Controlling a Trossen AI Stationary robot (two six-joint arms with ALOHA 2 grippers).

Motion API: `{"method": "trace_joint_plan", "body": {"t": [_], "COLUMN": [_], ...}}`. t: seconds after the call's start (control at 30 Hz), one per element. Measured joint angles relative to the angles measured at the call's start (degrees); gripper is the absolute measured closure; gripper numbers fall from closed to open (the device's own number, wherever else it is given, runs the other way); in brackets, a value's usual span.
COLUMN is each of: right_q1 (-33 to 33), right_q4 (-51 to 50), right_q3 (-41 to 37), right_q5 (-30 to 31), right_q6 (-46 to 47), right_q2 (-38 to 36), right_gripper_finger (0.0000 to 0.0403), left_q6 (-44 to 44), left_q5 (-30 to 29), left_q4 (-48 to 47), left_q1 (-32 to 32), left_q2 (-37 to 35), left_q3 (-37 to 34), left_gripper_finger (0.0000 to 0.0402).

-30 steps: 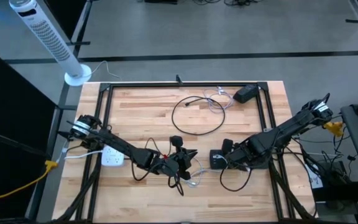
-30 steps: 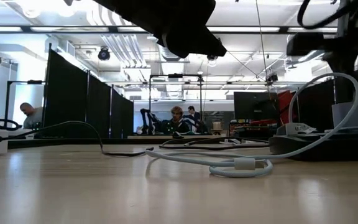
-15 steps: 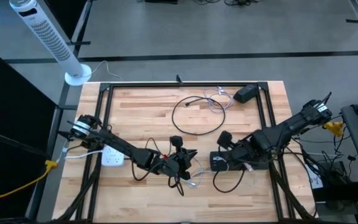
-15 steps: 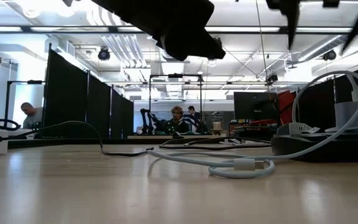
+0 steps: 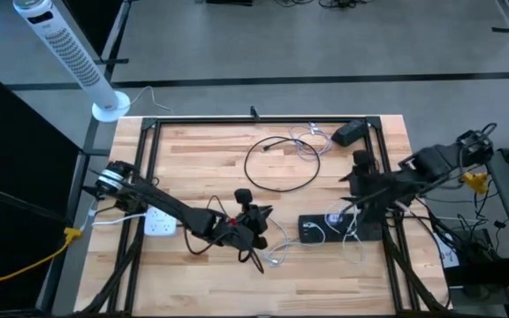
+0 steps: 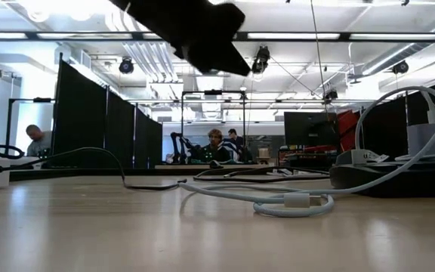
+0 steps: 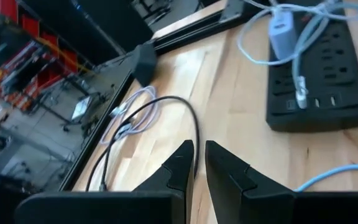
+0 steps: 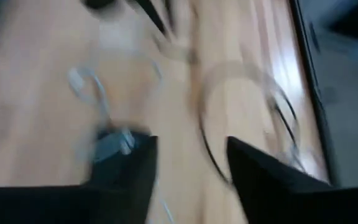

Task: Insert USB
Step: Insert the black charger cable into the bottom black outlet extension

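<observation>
Left fingers: two dark wedge-shaped fingers (image 7: 185,163) nearly clenched, a thin gap between the tips, nothing between them.
Left gripper: (image 5: 256,218) low over the worktop's near middle, pointing right toward the power strip.
Right fingers: dark, blurred, parted with a clear gap (image 8: 135,168); released, nothing held.
Right gripper: (image 5: 358,179) lifted over the right side of the worktop, just far of the power strip.
Power strip: (image 5: 325,228) black, flat, rectangular, matte plastic, lying near-right on the worktop; rows of outlets and small USB ports along one edge show in the left wrist view (image 7: 319,78).
In the power strip: a white block charger (image 7: 282,26) stands plugged into an outlet.
USB cable: (image 6: 293,201) pale, smooth, round cord; loops from the charger over the strip and down onto the worktop near the left gripper. Its metal-tipped plug (image 7: 301,92) lies on top of the strip, beside the USB ports; cannot tell if seated.
Black cable: (image 5: 281,163) thin, coiled in a wide ring, far middle.
Black adapter: (image 5: 352,133) boxy, far right corner.
White outlet block: (image 5: 159,222) squarish, near left, under the left arm.
Worktop: (image 5: 201,150) light butcher-block wood strips, black metal frame.
</observation>
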Motion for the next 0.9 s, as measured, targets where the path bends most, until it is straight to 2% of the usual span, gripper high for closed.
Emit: {"method": "trace_joint_plan", "body": {"t": [0.1, 0.17, 0.37, 0.5, 0.63, 0.73, 0.9], "right_q1": [3.32, 4.33, 4.45, 3.77, 1.92, -0.27, -4.67], "right_q4": [15.07, 25.81, 60.46, 84.60, 103.21, 110.74, 111.45], "right_q3": [-5.47, -9.47, -24.42, -34.36, -41.00, -43.13, -42.80], "right_q5": [1.40, 2.83, 3.61, -2.20, -6.84, -7.10, -10.05], "right_q6": [-7.14, -14.13, -27.60, -34.33, -38.20, -38.74, -39.49], "right_q2": [-3.18, -4.37, -5.80, -4.09, -0.32, 3.14, 8.62], "right_gripper_finger": [0.0347, 0.0386, 0.0384, 0.0400, 0.0398, 0.0395, 0.0395], "left_q6": [-2.23, -3.23, -5.64, -9.07, -15.60, -19.28, -24.17], "left_q5": [-0.33, -0.38, -1.49, -4.60, -4.76, -4.76, -4.70], "left_q4": [-2.80, -3.91, -7.35, -11.39, -16.89, -19.72, -22.54], "left_q1": [-0.06, -0.09, -0.24, -0.40, -0.57, -0.73, -0.76], "left_q2": [-2.60, -4.57, -7.96, -8.17, -8.17, -8.17, -8.17], "left_q3": [0.00, 0.00, 0.02, 0.01, 0.02, 0.00, 0.01], "left_gripper_finger": [0.0373, 0.0373, 0.0373, 0.0373, 0.0373, 0.0373, 0.0373]}}
